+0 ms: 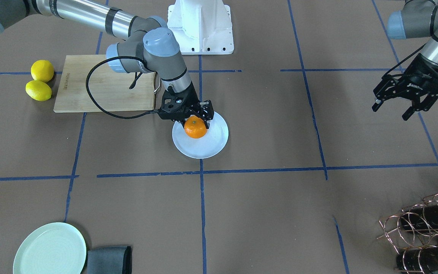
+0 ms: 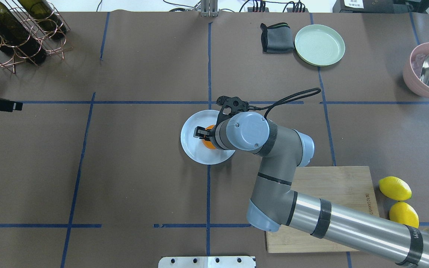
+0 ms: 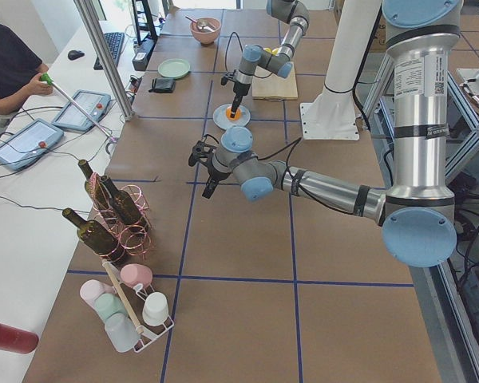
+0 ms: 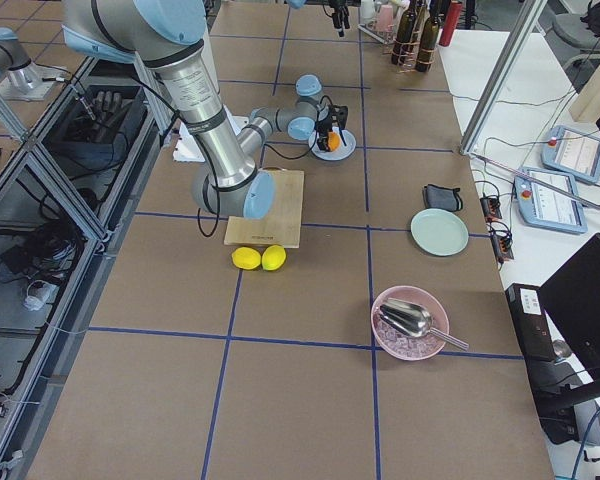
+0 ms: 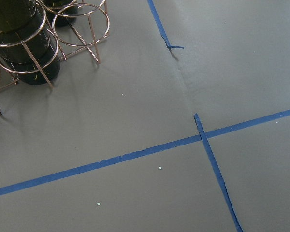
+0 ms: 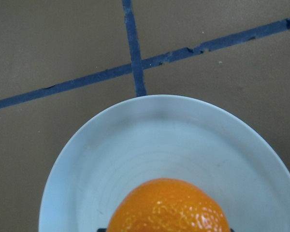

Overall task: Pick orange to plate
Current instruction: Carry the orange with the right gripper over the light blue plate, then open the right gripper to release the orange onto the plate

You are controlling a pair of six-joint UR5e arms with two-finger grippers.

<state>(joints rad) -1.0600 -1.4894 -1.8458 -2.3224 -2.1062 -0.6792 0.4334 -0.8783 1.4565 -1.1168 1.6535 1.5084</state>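
The orange (image 1: 195, 128) rests at the back part of the small bluish-white plate (image 1: 207, 146), near the table's middle. My right gripper (image 1: 195, 121) reaches down over it, one finger on each side of the fruit, shut on it. In the right wrist view the orange (image 6: 168, 207) fills the lower middle, with the plate (image 6: 135, 140) spread under and beyond it. From overhead, my wrist hides most of the orange (image 2: 208, 144) on the plate (image 2: 192, 143). My left gripper (image 1: 391, 112) hangs open and empty, far off to the side above bare table.
Two yellow lemons (image 1: 40, 80) lie beside a wooden cutting board (image 1: 105, 84). A mint-green plate (image 1: 50, 249) and a folded grey cloth (image 1: 109, 260) sit at the far edge. A copper wine rack (image 1: 424, 228) with bottles holds one corner, a pink bowl (image 2: 428, 70) with a scoop another.
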